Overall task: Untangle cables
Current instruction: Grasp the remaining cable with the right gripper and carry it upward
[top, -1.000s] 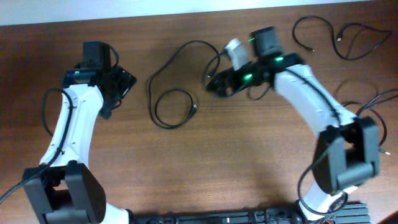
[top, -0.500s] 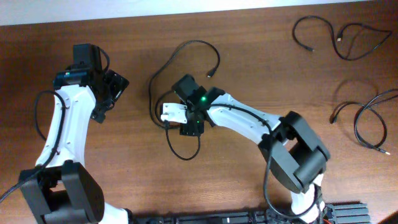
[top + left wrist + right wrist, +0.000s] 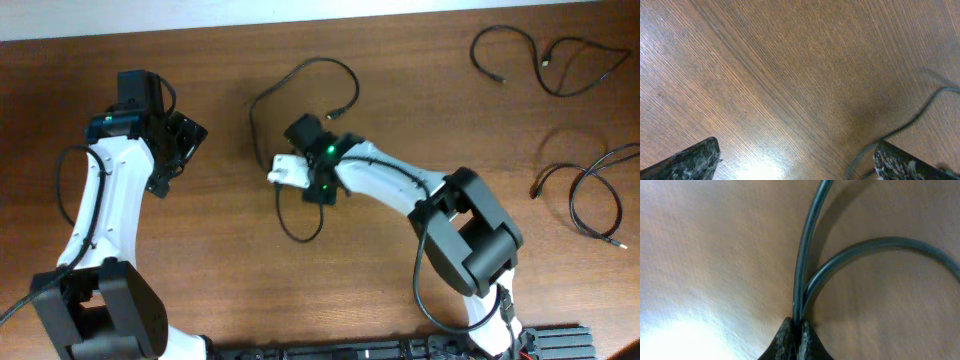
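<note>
One thin black cable (image 3: pixel 304 68) lies in the middle of the table. My right gripper (image 3: pixel 317 190) points down over it. In the right wrist view, the right gripper (image 3: pixel 795 331) is shut on this cable (image 3: pixel 809 250), and a second strand (image 3: pixel 875 244) curves away from the jaws. My left gripper (image 3: pixel 176 145) stands open to the left, apart from the cable. Between its fingertips (image 3: pixel 695 159) lies only bare wood, and a thin dark cord (image 3: pixel 920 114) passes on the right. Two other cables (image 3: pixel 520 45) (image 3: pixel 590 185) lie at the far right.
The table is brown wood (image 3: pixel 200 260). The right arm (image 3: pixel 400 185) stretches across the middle from its base at the front right. The left arm (image 3: pixel 105 200) runs along the left side. A pale wall edge (image 3: pixel 200 12) borders the back.
The right arm swung from the back right over the middle cable and its jaws closed on it. The cable shifted slightly up and right. The left gripper moved a little left and toward the front.
</note>
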You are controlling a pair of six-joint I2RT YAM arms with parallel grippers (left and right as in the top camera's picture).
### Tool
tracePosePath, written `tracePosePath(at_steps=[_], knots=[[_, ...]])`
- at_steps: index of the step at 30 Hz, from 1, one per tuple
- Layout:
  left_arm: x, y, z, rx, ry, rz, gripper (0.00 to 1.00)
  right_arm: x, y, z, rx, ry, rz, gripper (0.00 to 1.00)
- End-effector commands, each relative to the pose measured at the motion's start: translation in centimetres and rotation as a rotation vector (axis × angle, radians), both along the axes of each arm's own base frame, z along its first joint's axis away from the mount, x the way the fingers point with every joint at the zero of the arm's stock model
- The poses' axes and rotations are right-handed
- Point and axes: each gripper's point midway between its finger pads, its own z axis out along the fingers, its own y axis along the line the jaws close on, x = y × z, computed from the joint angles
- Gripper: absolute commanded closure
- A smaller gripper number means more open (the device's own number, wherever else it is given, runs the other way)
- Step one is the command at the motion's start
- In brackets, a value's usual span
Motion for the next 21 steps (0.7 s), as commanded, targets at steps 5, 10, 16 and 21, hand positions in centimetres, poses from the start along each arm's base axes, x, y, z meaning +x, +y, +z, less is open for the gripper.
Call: tracePosePath(at_steps=[5,10,16,21], knots=[[0.1,0.0,0.0,-0.004,0.0,-0.008,0.01,11.2,-14.5,6.1,0.032,-0.194,-0.383,0.96],[0.1,0.0,0.0,-0.004,0.0,-0.008,0.01,16.8,-23.6,8.4,0.14,-0.353,-0.459,0.96],[0.1,0.0,0.0,-0.004,0.0,-0.008,0.01,18.4,-23.8,7.0,0.311,-0.345,-0.422,0.96],[0.1,-0.1,0.0,-0.004,0.0,-0.008,0.01,18.3,-25.2,4.1,0.242,-0.311,-0.472,0.11]])
